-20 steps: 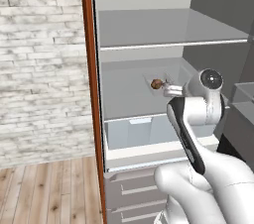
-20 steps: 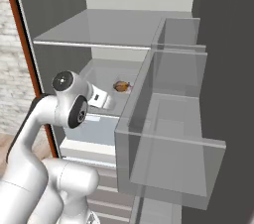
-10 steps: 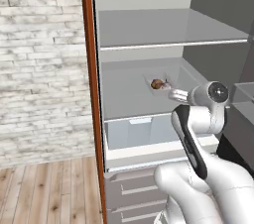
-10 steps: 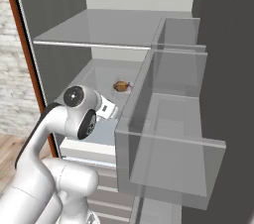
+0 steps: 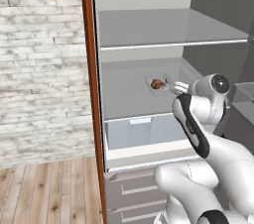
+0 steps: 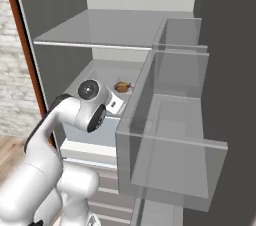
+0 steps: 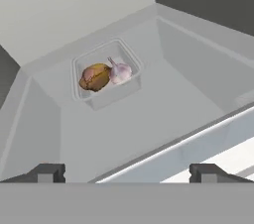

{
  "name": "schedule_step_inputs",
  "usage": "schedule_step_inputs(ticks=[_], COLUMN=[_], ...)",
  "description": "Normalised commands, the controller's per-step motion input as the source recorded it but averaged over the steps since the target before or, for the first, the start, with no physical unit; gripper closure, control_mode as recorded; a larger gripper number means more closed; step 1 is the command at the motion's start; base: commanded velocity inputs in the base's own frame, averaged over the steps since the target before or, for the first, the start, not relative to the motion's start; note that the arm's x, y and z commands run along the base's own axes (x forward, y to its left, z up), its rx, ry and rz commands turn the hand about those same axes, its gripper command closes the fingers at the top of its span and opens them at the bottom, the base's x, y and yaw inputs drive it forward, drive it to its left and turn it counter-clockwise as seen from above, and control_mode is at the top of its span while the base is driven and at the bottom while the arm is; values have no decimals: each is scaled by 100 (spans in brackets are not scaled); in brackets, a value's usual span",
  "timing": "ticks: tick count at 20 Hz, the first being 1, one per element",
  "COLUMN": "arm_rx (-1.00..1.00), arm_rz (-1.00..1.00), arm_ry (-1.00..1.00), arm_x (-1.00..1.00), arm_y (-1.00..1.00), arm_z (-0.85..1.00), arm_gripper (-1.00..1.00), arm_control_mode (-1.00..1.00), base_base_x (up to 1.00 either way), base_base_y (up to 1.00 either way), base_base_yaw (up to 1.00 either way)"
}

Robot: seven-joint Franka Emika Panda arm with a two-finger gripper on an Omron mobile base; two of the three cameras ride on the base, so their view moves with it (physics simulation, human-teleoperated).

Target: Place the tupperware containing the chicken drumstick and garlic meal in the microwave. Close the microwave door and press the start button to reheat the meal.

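Right, nearest me in the hand view I have the gripper, its two dark fingertips spread as wide as they go, with nothing between them. Just past the tips runs the pale front edge of a fridge shelf, grey and bare apart from one item. Further in, toward the back wall, sits the tupperware, a shallow translucent tub with rounded corners, resting flat on that shelf and well apart from my fingers. Inside it I can see the chicken drumstick and garlic meal: a brown lump on one side and a pale garlic bulb touching it (the two sit snug together). From the left base view the arm reaches up into the open fridge, and the tub shows beyond the wrist, below the glass shelf. The right base view shows the food behind the door bins.
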Motion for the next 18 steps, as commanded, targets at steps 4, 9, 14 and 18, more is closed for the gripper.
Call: schedule_step_inputs(ticks=[4,9,14,18], arm_rx=[3,0,0,0], arm_rz=[0,0,0,0], arm_ry=[14,15,7,0], arm_x=[31,20,33,41], arm_y=[-1,0,0,-2], arm_z=[3,-3,-22,-25], arm_gripper=[-100,-100,-100,-100], arm_control_mode=[-100,-100,-100,-100], base_base_x=[0,0,0,0], base_base_y=[0,0,0,0], base_base_yaw=[0,0,0,0])
